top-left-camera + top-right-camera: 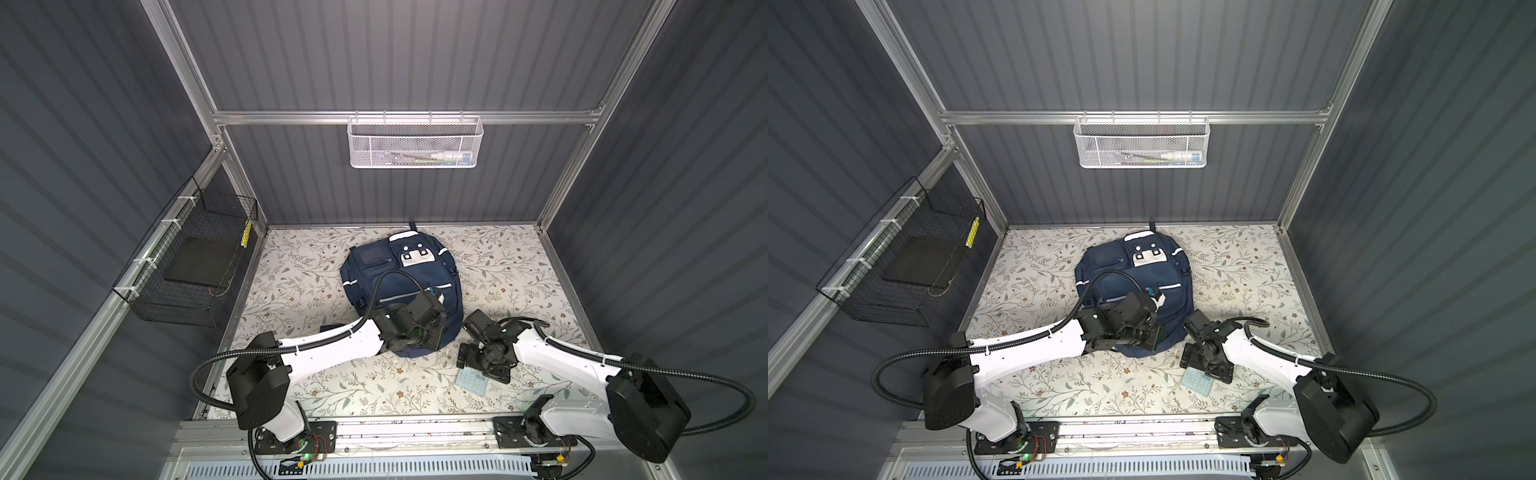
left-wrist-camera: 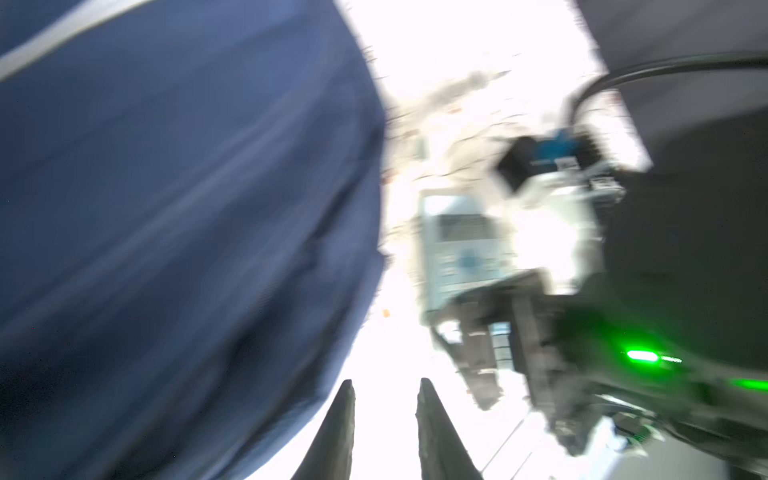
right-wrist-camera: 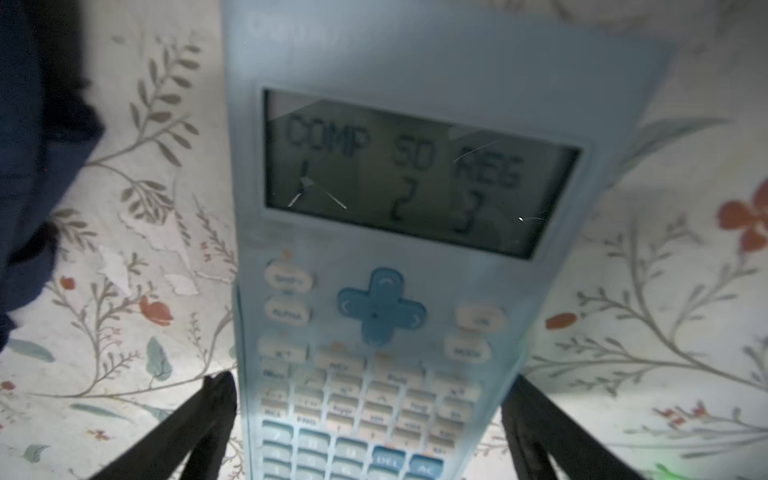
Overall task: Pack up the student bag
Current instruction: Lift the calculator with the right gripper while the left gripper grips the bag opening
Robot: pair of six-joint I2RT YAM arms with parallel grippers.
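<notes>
While L hand (image 2: 386,382) hangs by student bag (image 2: 187,208), R hand (image 3: 372,380) straddles calculator (image 3: 386,249).

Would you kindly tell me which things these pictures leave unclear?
White mesh basket: contents too small in both top views.
Student bag: near half hidden under the left arm in both top views; left wrist view blurred.
Calculator: lowest keys cut off in the right wrist view; right gripper covers most of it in both top views.

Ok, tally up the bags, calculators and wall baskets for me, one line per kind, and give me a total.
student bag: 1
calculator: 1
wall baskets: 2 (white mesh basket, black wire basket)
total: 4
</notes>
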